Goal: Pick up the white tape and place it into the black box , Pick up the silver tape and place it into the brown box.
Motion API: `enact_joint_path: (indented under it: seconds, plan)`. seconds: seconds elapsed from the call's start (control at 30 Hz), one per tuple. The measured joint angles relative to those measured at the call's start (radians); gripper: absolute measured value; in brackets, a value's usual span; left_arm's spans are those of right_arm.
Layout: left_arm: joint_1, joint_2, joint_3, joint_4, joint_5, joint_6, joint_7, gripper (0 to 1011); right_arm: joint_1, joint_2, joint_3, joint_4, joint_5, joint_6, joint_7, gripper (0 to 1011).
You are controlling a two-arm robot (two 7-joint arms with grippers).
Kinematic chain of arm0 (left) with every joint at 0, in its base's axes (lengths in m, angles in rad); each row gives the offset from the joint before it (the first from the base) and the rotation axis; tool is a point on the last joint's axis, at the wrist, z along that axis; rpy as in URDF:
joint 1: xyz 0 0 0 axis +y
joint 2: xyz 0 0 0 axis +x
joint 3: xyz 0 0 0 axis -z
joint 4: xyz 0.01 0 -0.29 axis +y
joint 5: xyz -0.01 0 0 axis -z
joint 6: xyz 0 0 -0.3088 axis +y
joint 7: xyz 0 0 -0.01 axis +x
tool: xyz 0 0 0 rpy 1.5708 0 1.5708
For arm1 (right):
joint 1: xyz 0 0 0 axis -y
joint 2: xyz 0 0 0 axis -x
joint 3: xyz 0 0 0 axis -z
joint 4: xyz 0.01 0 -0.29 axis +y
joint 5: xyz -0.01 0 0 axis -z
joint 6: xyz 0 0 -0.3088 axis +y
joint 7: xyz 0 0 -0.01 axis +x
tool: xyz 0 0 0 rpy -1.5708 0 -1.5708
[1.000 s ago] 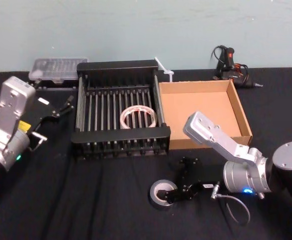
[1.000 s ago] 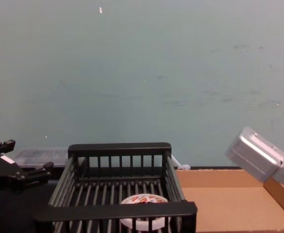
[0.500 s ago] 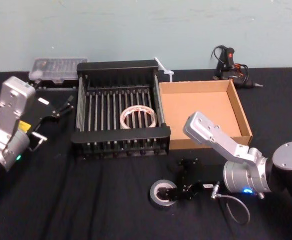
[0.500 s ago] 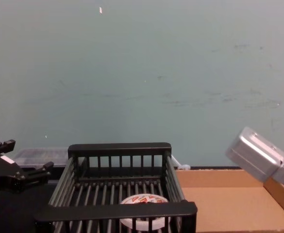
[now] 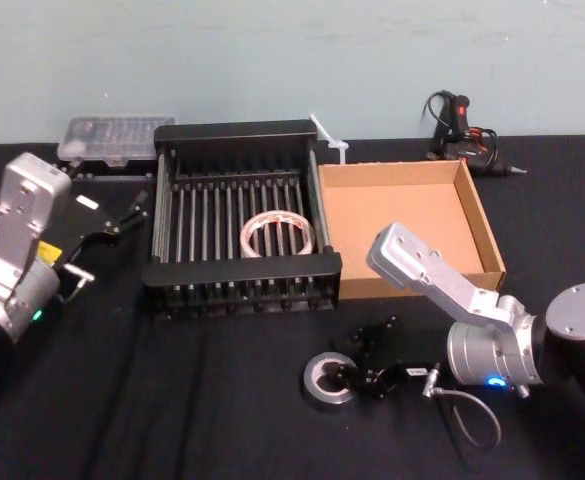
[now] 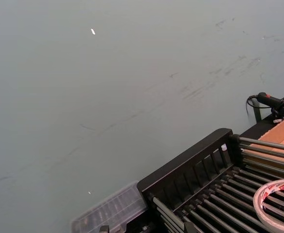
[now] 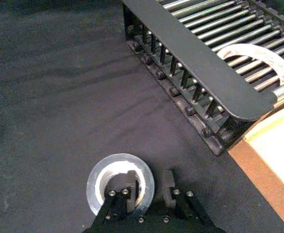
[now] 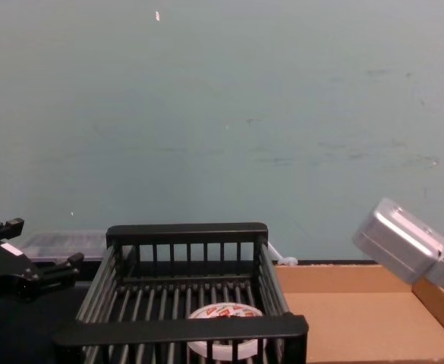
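The silver tape (image 5: pixel 329 381) lies flat on the black cloth in front of the black box (image 5: pixel 242 270). My right gripper (image 5: pixel 360 368) is low over it. One finger (image 7: pixel 130 188) sits inside the roll's hole and the other finger (image 7: pixel 168 178) outside, and the jaws are closing on the roll's wall (image 7: pixel 120 182). The white tape (image 5: pixel 248 236) rests on the barred floor of the black box (image 8: pixel 184 327), also visible as the white tape (image 8: pixel 222 312) from the chest. The brown box (image 5: pixel 402 220) stands to the right of the black one. My left gripper (image 5: pixel 130 212) is parked open at the left.
A clear plastic case (image 5: pixel 112 135) sits beside the black box at the back left. A black tool with cables (image 5: pixel 462 130) lies at the back right. The right forearm (image 5: pixel 427 270) reaches over the brown box's front wall. Black cloth (image 5: pixel 192 400) spreads in front.
The right gripper's fingers have drawn together around the silver tape's wall, and the roll has shifted slightly to the right. The left arm has not moved.
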Motion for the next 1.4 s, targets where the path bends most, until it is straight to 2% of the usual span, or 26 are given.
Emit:
enact_joint_path:
  seconds: [0.17, 0.27, 0.67, 0.8, 1.1, 1.2, 1.4]
  plan:
    - [0.000, 0.000, 0.000, 0.000, 0.000, 0.000, 0.000, 1001, 0.000, 0.000, 0.000, 0.000, 0.000, 0.000, 0.000, 210]
    - [0.000, 0.000, 0.000, 0.000, 0.000, 0.000, 0.000, 1001, 0.000, 0.000, 0.000, 0.000, 0.000, 0.000, 0.000, 174]
    - [0.000, 0.000, 0.000, 0.000, 0.000, 0.000, 0.000, 1001, -0.009, 0.004, 0.011, -0.009, -0.006, -0.013, -0.001, 173]
    - [0.000, 0.000, 0.000, 0.000, 0.000, 0.000, 0.000, 1001, -0.017, 0.015, 0.029, -0.019, 0.005, -0.016, -0.002, 173]
    - [0.000, 0.000, 0.000, 0.000, 0.000, 0.000, 0.000, 1001, -0.040, 0.032, 0.132, -0.033, 0.052, -0.016, -0.077, 174]
    - [0.000, 0.000, 0.000, 0.000, 0.000, 0.000, 0.000, 1001, -0.042, 0.021, 0.177, -0.024, 0.070, -0.016, -0.119, 174]
    - [0.000, 0.000, 0.000, 0.000, 0.000, 0.000, 0.000, 1001, -0.031, -0.011, 0.226, 0.006, 0.080, -0.004, -0.183, 174]
